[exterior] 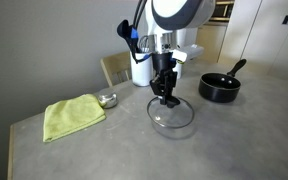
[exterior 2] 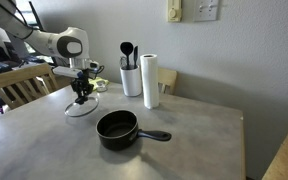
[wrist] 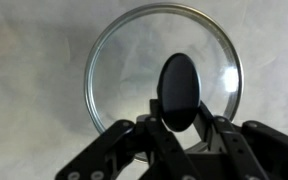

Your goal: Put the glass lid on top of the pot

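Note:
The glass lid [exterior: 174,118] is held up in my gripper above the grey table, clear with a metal rim and a dark knob; it also shows in the other exterior view [exterior 2: 79,108] and fills the wrist view [wrist: 124,70]. My gripper [exterior: 168,99] [exterior 2: 82,97] points straight down over its centre. In the wrist view the two fingers [wrist: 179,125] press on either side of the dark knob. The black pot [exterior: 220,88] [exterior 2: 116,128] stands apart from the lid, uncovered, its long handle pointing away from the arm.
A yellow-green cloth [exterior: 72,115] and a small metal bowl [exterior: 107,99] lie beside the lid. A white utensil holder [exterior 2: 131,80] and a paper towel roll [exterior 2: 151,80] stand by the wall. A wooden chair [exterior 2: 19,85] is at the table's edge.

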Controlling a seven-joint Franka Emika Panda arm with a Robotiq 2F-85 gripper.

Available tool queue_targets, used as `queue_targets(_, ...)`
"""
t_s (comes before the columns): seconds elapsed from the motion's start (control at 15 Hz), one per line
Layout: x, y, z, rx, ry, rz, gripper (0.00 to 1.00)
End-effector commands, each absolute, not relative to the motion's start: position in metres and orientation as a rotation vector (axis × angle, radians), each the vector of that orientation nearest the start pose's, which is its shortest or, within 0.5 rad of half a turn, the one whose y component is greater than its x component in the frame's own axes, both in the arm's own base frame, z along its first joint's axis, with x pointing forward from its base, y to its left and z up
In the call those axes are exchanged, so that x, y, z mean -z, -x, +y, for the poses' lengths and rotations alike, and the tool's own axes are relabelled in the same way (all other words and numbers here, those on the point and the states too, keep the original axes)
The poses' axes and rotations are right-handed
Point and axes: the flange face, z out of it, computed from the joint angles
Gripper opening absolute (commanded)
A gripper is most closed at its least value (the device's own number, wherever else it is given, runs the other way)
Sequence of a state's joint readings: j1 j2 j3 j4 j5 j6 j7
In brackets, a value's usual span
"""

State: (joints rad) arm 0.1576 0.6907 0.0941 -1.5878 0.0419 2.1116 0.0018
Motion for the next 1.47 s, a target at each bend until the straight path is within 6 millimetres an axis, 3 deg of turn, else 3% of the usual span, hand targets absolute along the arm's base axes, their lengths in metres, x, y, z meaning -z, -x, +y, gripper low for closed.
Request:
queue_targets(0.0,-0.266,-0.657,0.162,-0.315,3.068,-0.352,0.12)
queue_targets(0.4,-0.33,-0.655,0.141,-0.364,3.084,-0.477,0.12)
queue_targets(0.67,-0.357,-0.657,0.085,-0.333,3.092,-0.626,0.12)
queue_targets(1.07,-0.355,-0.663,-0.033,-0.289,3.051,-0.73,0.12)
queue_targets(1.4,-0.341,-0.645,-0.098,-0.321,2.962,-0.767,0.12)
